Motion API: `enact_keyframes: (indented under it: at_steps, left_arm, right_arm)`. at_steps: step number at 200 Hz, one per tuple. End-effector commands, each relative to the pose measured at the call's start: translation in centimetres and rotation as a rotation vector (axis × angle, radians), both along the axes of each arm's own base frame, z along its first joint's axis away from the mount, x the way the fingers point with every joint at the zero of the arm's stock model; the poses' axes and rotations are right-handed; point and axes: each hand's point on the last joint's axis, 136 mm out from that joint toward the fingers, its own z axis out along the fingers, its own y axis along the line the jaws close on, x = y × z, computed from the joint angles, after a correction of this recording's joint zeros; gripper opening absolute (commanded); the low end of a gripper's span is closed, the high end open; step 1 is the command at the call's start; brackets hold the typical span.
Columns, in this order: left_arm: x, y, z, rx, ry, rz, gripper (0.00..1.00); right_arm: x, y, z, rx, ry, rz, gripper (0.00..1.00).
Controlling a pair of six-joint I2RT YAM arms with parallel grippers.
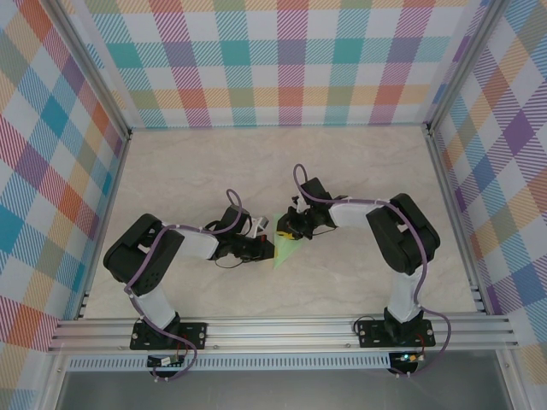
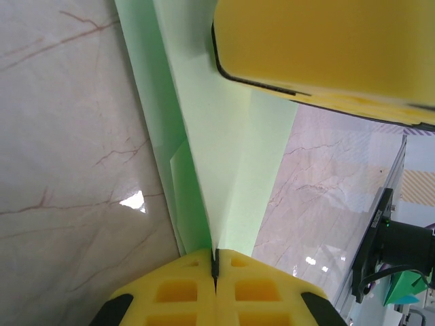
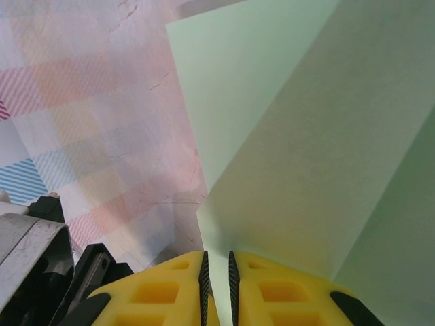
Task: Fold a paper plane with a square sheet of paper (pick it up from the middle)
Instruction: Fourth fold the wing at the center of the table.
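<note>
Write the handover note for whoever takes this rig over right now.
Left gripper: jaws shut on the pale mint-green, creased, pointed paper sheet, at its centre fold.
Right gripper: jaws part open around another part of the same sheet.
Paper: between both grippers, mid-way across the beige marble-look table, tip toward the arm bases.
Done: folded into a narrow pointed shape.
Left: probably final wing folds, then release; lift off the table unclear.

table: pale marble-look top | mint-green paper plane: near front-centre, resting or lifted unclear
</note>
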Motion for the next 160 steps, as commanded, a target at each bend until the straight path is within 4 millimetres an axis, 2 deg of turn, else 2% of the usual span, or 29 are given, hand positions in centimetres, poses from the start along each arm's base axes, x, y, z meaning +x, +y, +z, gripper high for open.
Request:
enact_keyframes:
  at_steps: [1, 45, 84, 126, 160]
  left_arm:
    - [-0.1, 1.0, -0.9, 0.041, 0.03, 0.021, 0.0]
    - [-0.3, 1.0, -1.1, 0.042, 0.043, 0.018, 0.0]
    - [-0.6, 0.9, 0.1, 0.014, 0.039, 0.012, 0.06]
    - [-0.9, 1.0, 2.0, -0.008, 0.004, 0.005, 0.06]
    - [-1.8, 1.1, 1.5, -0.011, 0.027, -0.02, 0.1]
  right_arm:
    - [0.6, -0.2, -0.8, -0.029, 0.002, 0.001, 0.18]
    - [0.5, -0.3, -1.9, -0.044, 0.021, 0.01, 0.18]
    - [0.0, -1.0, -3.3, -0.085, 0.047, -0.001, 0.17]
    - [-0.3, -1.3, -3.5, -0.091, 0.048, 0.002, 0.17]
    - [-0.4, -1.3, -3.4, -0.093, 0.046, 0.003, 0.17]
